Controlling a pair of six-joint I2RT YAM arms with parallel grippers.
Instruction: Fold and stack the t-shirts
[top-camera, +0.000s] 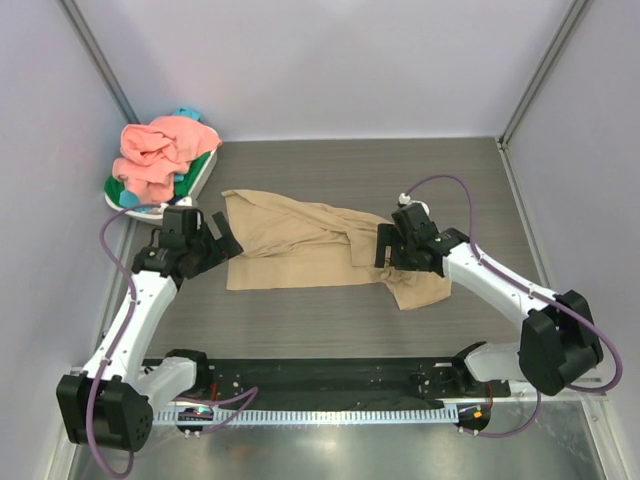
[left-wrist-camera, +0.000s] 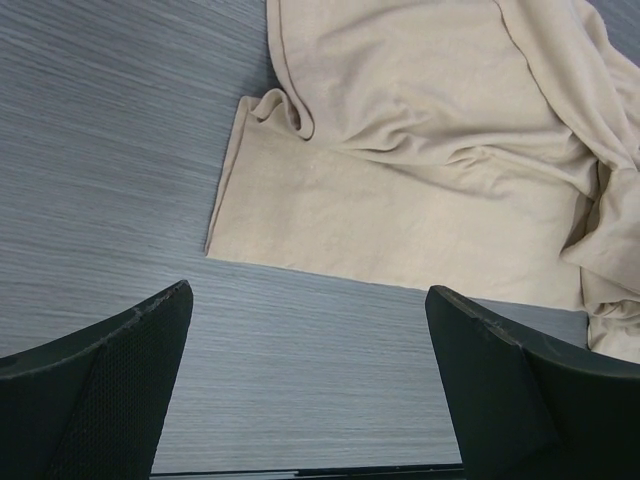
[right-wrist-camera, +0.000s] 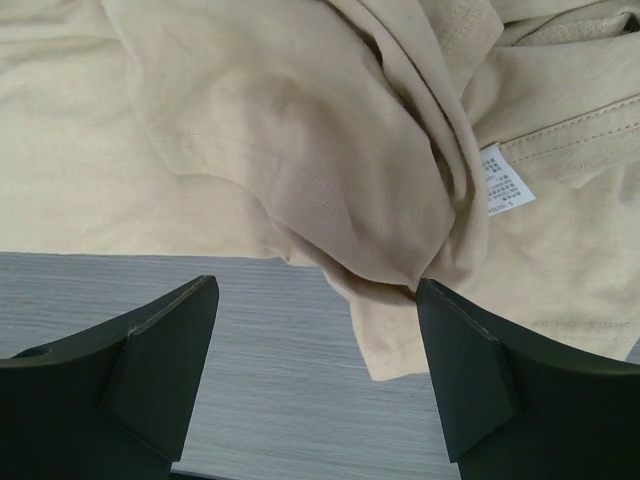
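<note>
A tan t-shirt (top-camera: 300, 245) lies spread and rumpled on the dark table; it also shows in the left wrist view (left-wrist-camera: 420, 160) and the right wrist view (right-wrist-camera: 300, 130), where its white care label (right-wrist-camera: 505, 180) is seen. My left gripper (top-camera: 222, 235) is open and empty at the shirt's left edge. My right gripper (top-camera: 385, 250) is open and empty over the shirt's bunched right part. A salmon pink shirt (top-camera: 160, 155) lies heaped on a green one (top-camera: 195, 170), with a bit of teal (top-camera: 188, 113) behind.
The heap sits in a white oval basket (top-camera: 140, 208) at the back left corner. Grey walls close the table on three sides. A black rail (top-camera: 320, 375) runs along the near edge between the arm bases.
</note>
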